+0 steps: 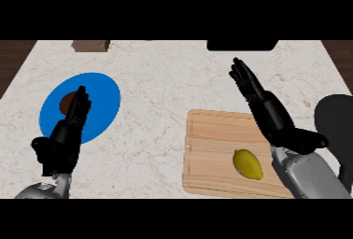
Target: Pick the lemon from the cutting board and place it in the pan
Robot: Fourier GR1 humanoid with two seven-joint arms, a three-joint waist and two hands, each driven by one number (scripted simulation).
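Observation:
A yellow lemon (248, 164) lies on the wooden cutting board (214, 154) at the lower right of the counter. My right hand (265, 107) is open, fingers straight and pointing away, over the board's right side and beyond the lemon; its forearm passes just right of the lemon. A dark rounded shape (335, 116) at the right edge looks like the pan, partly cut off by the view. My left hand (66, 130) is open at the lower left, fingers straight, lying over a blue plate.
The blue plate (100, 100) sits at the left with a small brown item (68, 101) on it, partly hidden by my left hand. A brown box (90, 45) and a black object (243, 45) stand at the counter's far edge.

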